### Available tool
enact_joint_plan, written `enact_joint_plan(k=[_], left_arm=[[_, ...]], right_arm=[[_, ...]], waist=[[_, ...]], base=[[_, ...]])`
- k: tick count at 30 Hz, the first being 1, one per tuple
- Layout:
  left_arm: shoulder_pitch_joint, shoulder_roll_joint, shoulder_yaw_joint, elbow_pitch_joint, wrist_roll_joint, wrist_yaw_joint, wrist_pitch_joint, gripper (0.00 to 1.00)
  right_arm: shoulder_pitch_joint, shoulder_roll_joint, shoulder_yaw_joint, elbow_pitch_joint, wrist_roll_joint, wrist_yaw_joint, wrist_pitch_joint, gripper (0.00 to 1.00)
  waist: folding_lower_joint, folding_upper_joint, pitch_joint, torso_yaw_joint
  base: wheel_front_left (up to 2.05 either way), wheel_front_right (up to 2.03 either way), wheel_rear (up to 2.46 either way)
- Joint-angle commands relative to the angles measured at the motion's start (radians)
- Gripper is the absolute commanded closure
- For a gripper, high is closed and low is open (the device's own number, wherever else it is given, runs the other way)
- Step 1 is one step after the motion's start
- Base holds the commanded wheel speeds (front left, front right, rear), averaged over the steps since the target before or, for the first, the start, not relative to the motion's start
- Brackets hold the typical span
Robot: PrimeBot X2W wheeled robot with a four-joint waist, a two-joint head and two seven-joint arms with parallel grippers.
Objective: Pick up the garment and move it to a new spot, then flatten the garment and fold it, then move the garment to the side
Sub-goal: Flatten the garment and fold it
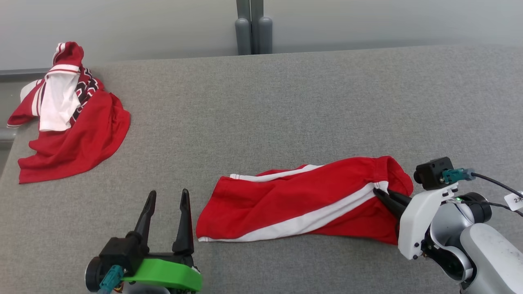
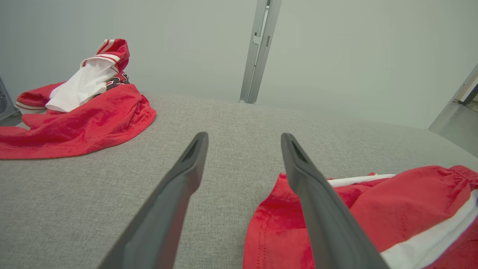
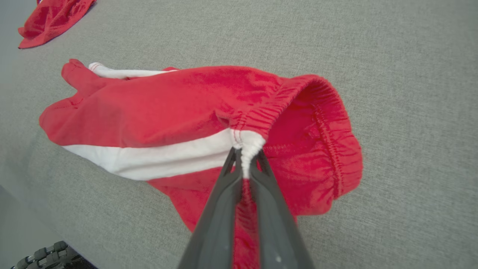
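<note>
The garment [image 1: 302,200] is a pair of red shorts with white side stripes, lying across the near middle of the grey table. My right gripper [image 1: 380,192] is shut on the garment's elastic waistband at the white stripe; the right wrist view shows the white band [image 3: 248,147] pinched between the fingertips of that gripper [image 3: 244,158]. My left gripper [image 1: 167,198] stands open just left of the shorts' leg hem, with nothing between its fingers. In the left wrist view that gripper [image 2: 242,140] points over bare table, with the hem [image 2: 269,220] beside its right finger.
A crumpled red and white jersey [image 1: 67,118] lies at the table's far left corner, also seen in the left wrist view as a heap [image 2: 78,112]. A grey post [image 1: 253,28] stands behind the table's [image 1: 286,102] back edge. The table's left edge runs close to the jersey.
</note>
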Motion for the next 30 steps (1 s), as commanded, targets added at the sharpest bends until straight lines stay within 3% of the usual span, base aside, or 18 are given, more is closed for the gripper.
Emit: enact_joint_plan(k=[1, 12, 17, 27, 30], left_arm=[[0.017, 0.003, -0.004, 0.017, -0.011, -0.011, 0.001, 0.0], [0.013, 0.043, -0.094, 0.247, -0.05, -0.103, 0.097, 0.0], [-0.007, 0.053, -0.126, 0.282, -0.081, -0.112, 0.132, 0.0], [-0.055, 0.048, -0.155, 0.364, -0.081, -0.116, 0.087, 0.0], [-0.066, 0.047, -0.173, 0.384, -0.079, -0.118, 0.076, 0.11]], right_arm=[[0.009, 0.0, -0.006, -0.006, 0.01, 0.0, -0.017, 1.0], [0.007, 0.053, -0.054, 0.036, -0.003, 0.0, -0.112, 1.0], [-0.011, 0.069, -0.058, 0.056, -0.008, 0.0, -0.135, 1.0], [-0.029, 0.087, -0.053, 0.086, 0.0, 0.0, -0.165, 1.0], [-0.033, 0.09, -0.056, 0.093, 0.001, 0.0, -0.172, 1.0]], waist=[[0.0, 0.0, -0.002, -0.004], [0.0, 0.0, 0.008, -0.022], [0.0, 0.0, 0.015, -0.024], [0.0, 0.0, 0.024, -0.033], [0.0, 0.0, 0.025, -0.036]], base=[[0.0, 0.0, 0.0], [0.0, 0.0, 0.0], [0.0, 0.0, 0.0], [0.0, 0.0, 0.0], [0.0, 0.0, 0.0]])
